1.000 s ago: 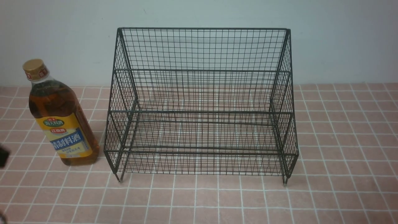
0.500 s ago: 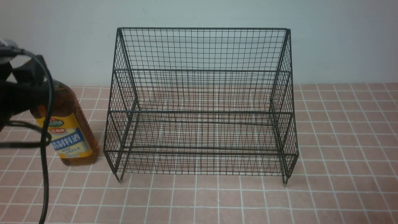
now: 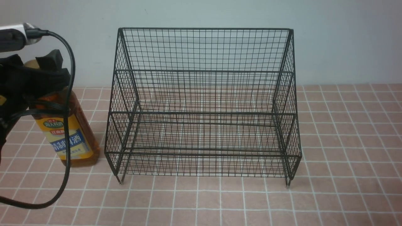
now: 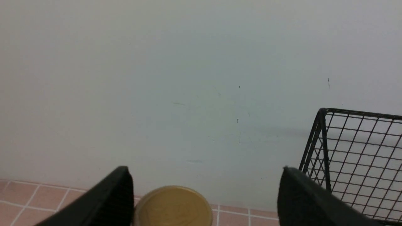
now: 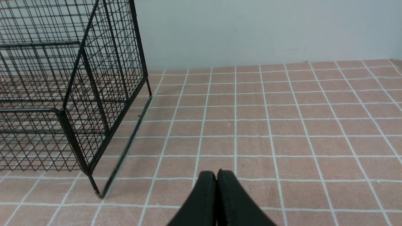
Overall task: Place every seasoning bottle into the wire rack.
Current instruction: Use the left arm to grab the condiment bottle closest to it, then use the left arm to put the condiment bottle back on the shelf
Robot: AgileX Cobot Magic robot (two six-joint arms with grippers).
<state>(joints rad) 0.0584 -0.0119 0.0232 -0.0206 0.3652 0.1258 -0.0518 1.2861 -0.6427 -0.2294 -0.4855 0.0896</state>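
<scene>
I am lining up for the grasp, as I judge it: my left claw (image 4: 205, 188) is hanging wide open by the neck of the tall clear plastic bottle of amber liquid (image 3: 78, 142), holding nothing, with the tan-gold cap (image 4: 174, 207) showing between my two fingers, nearer one than the other. The bottle is standing on the pink tiled bench (image 3: 245, 201), partly hidden behind me. My right claw (image 5: 216, 175) is resting closed, gripping nothing. The next move is calling for centring on the bottle, closing firmly, then lifting above the rims before carrying across. The large black wire-mesh rack (image 3: 202, 112) is standing just to the right of my left claw, its sloped side and front rims being the edges to clear; both tiers are lying open. The pale wall (image 3: 345, 47) is limiting me beyond, and my dangling black cable (image 3: 67, 141) could be snagging on that near side.
</scene>
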